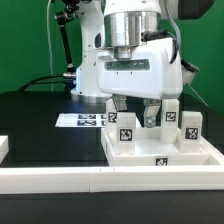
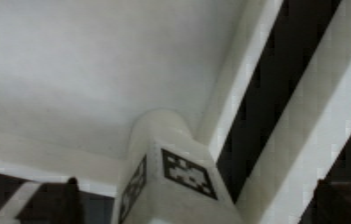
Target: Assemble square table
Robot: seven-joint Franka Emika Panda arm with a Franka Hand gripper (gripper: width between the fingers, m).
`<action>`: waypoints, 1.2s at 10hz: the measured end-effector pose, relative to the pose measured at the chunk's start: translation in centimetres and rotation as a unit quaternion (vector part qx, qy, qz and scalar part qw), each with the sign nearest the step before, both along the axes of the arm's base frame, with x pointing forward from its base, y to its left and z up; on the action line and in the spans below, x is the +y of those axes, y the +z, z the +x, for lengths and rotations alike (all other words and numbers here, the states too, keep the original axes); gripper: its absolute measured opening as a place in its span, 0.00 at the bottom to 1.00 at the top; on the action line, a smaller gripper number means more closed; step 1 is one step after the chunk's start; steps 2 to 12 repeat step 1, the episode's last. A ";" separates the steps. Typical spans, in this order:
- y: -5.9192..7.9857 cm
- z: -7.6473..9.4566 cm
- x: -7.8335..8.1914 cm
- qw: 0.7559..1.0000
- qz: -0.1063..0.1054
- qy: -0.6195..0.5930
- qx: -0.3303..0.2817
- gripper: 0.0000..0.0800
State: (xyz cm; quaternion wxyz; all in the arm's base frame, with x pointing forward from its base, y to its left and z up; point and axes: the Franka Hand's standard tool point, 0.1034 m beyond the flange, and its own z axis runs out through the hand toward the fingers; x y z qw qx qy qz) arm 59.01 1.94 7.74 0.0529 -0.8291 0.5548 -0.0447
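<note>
Beneath the gripper [image 1: 134,116] the square tabletop [image 1: 160,152] is seen lying flat on the black table [image 1: 40,115], its tagged edge turned toward the exterior camera and pressed against the long white rail [image 1: 110,180]. The slab is by far the largest part, and the tool hangs directly over its far portion. Beyond the tool, on the black surface, the marker board [image 1: 82,120] is laid flat.

Four small tagged legs are seen upright at or near the slab: one leg [image 1: 125,130] just beside the tool's finger on the exterior view's left, a second [image 1: 172,113] just beside the other finger, a third [image 1: 191,128] further out on that side, and a fourth [image 1: 112,106] partly hidden behind the tool. Whether each is already screwed in cannot be told.

The jaws are spread wide and nothing is held between them. In the wrist view one leg [image 2: 175,170] is seen close below, its long axis upright, rising from the slab [image 2: 83,70]. Judged from this, the nearest leg lies between the open fingers rather than to one side of them.
</note>
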 end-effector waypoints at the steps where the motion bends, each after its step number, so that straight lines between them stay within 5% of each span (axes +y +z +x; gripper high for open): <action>1: 0.0 0.0 0.0 1.000 0.000 0.000 0.000 0.81; 12: 0.0 0.0 0.0 1.000 0.000 0.000 0.000 0.81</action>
